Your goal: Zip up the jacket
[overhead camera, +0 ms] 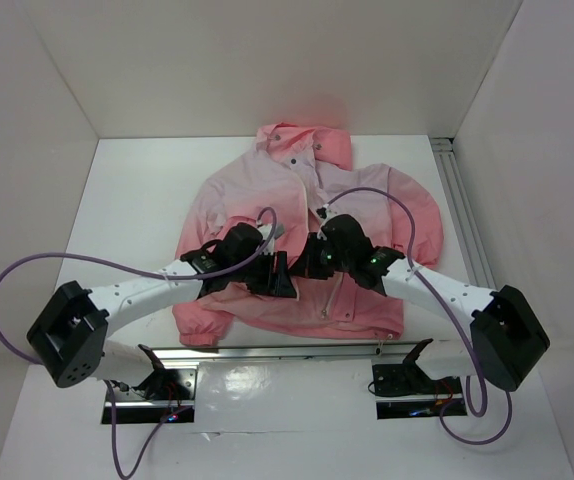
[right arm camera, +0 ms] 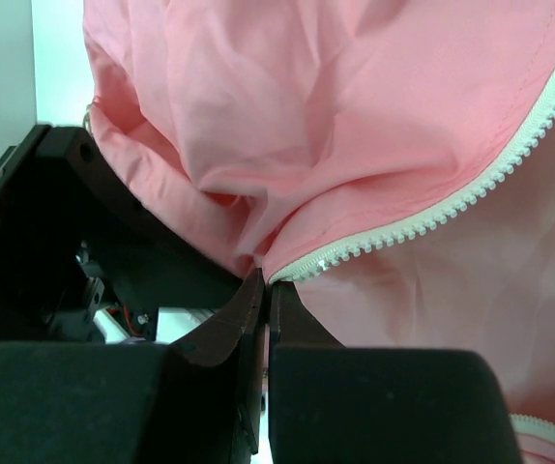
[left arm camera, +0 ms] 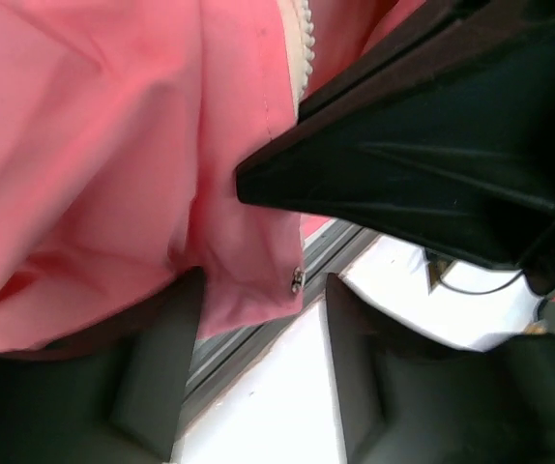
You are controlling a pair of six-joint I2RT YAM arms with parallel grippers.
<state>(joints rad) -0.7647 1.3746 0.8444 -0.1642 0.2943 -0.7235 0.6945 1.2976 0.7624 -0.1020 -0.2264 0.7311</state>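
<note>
Right fingers [right arm camera: 221, 333] clamped on jacket [right arm camera: 355, 116] at zipper [right arm camera: 471, 193] edge; left fingers [left arm camera: 147, 387] spread wide, hem corner [left arm camera: 253, 290] with snap [left arm camera: 297, 279] hanging between them.

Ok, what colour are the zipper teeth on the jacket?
White zipper teeth against the pink jacket; clearest in the right wrist view.
</note>
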